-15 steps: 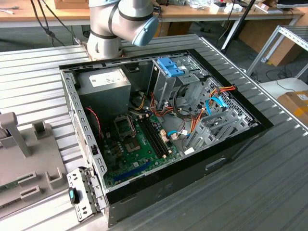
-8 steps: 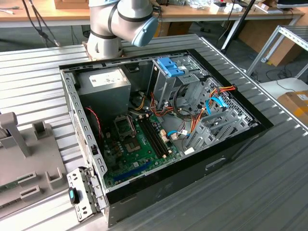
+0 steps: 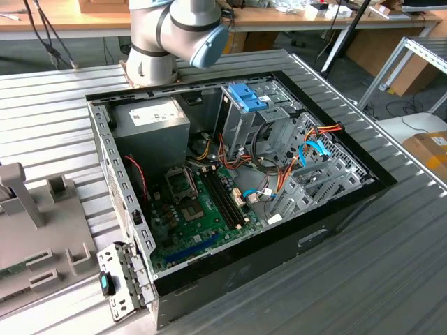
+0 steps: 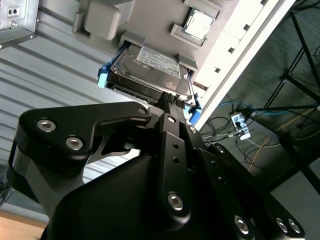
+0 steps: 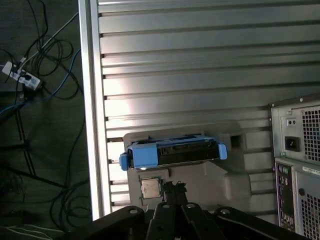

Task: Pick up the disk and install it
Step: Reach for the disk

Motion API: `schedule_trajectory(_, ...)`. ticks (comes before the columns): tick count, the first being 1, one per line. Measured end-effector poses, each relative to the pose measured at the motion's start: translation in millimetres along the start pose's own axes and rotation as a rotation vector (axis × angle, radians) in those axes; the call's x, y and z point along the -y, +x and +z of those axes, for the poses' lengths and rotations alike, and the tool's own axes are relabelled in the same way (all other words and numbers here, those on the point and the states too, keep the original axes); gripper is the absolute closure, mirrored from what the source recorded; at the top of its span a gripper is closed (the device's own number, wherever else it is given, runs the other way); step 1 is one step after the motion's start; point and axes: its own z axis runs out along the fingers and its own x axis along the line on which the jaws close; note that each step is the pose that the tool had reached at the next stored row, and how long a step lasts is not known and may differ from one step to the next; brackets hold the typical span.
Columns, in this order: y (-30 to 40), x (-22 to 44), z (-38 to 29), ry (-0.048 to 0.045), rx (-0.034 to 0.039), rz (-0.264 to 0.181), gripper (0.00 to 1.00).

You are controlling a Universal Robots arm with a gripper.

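The disk (image 5: pixel 172 154) is a silver-grey drive in a bright blue frame. It lies in a pocket of a grey fixture (image 5: pixel 225 180) on the ribbed table. In the second wrist view the disk (image 4: pixel 150 70) shows its white label, with blue frame ends at both sides. My gripper (image 5: pixel 173 188) hangs over the fixture a short way from the disk and does not touch it. The fingers come together at their tips with nothing between them. The gripper (image 4: pixel 169 102) appears in the second wrist view just before the disk's near edge.
The open computer case (image 3: pixel 335 209) lies on the table, with a metal drive cage topped by a blue latch (image 3: pixel 246 96) and a grey box (image 3: pixel 150 122) with a white sticker. A processor chip (image 5: pixel 150 187) sits in the fixture. The case's rear panel (image 5: pixel 300 160) stands beside the fixture. The table edge (image 5: pixel 90 100) borders cables on the floor.
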Motion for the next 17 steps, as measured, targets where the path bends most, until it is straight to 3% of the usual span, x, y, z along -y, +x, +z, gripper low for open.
schedule_trajectory(2, 0.6, -4.8, 0.7, -0.0002, 0.0, 0.0, 0.89)
schedule_trajectory(7, 5.0, -7.4, 1.6, -0.0004, -0.0007, -0.001, 0.89)
schedule_trajectory(10, 19.5, -9.4, 2.3, -0.0004, -0.0008, -0.002, 0.89)
schedule_trajectory(12, 21.1, -15.5, 3.5, 0.0007, -0.001, -0.006, 0.89)
schedule_trajectory(17, 21.1, -16.4, 3.8, 0.0019, -0.0011, -0.011, 0.89)
